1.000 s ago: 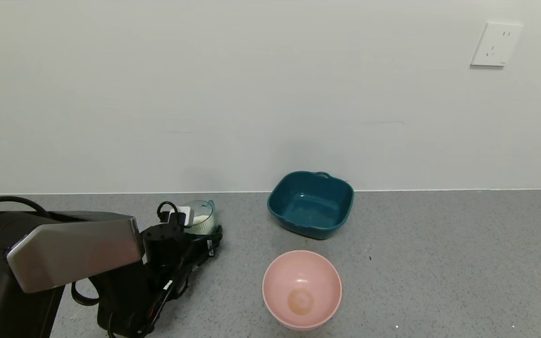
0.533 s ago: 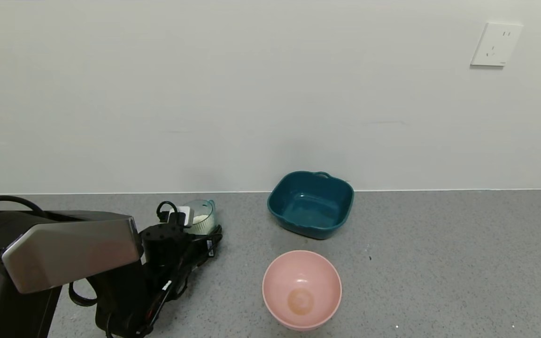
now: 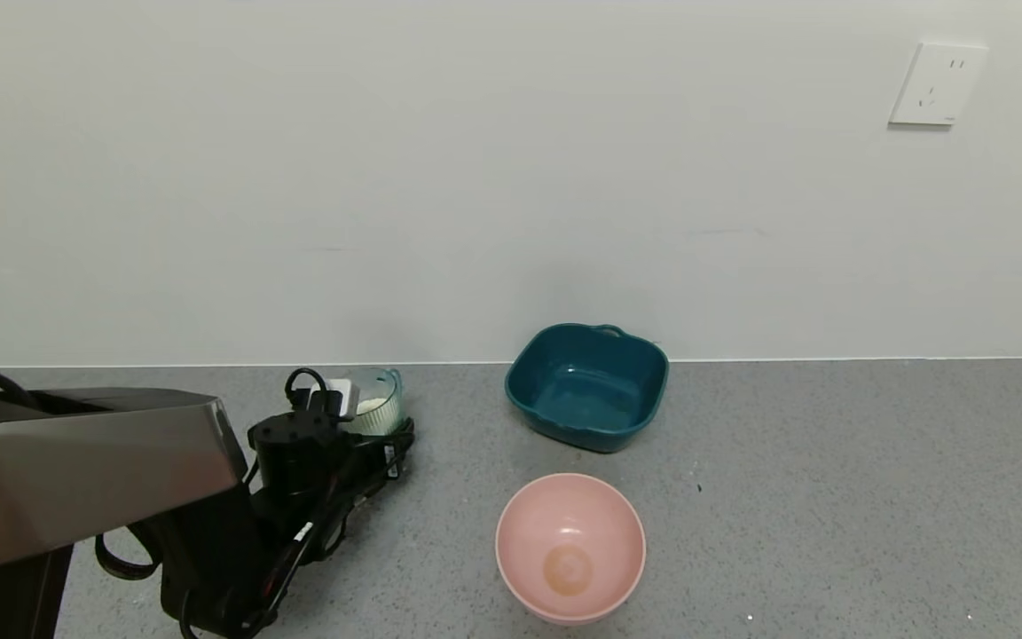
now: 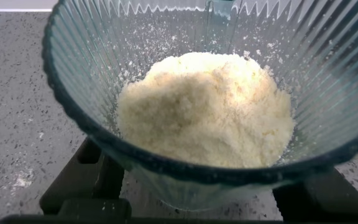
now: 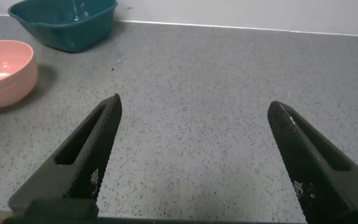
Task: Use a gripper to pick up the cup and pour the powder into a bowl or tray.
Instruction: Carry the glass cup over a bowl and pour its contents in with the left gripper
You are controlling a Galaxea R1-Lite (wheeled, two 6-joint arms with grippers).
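Observation:
The ribbed pale blue-green cup [image 3: 378, 404] stands out at the left of the grey counter, held between the dark jaws of my left gripper [image 3: 387, 433]. In the left wrist view the cup [image 4: 73, 106] fills the frame with a heap of cream powder [image 4: 207, 109] inside, and the left gripper [image 4: 197, 193] has a finger [image 4: 82, 180] on each side of it. The pink bowl [image 3: 570, 546] sits empty at the front centre, to the right of the cup. My right gripper [image 5: 194, 104] is open and empty over bare counter, out of the head view.
A dark teal tub [image 3: 588, 386] stands against the wall behind the pink bowl; both also show in the right wrist view, the tub [image 5: 64, 22] and the bowl [image 5: 2, 71]. A wall socket [image 3: 937, 84] is at the upper right.
My left arm has risen slightly, and the cup has moved with the gripper. The bowl and tub have not moved.

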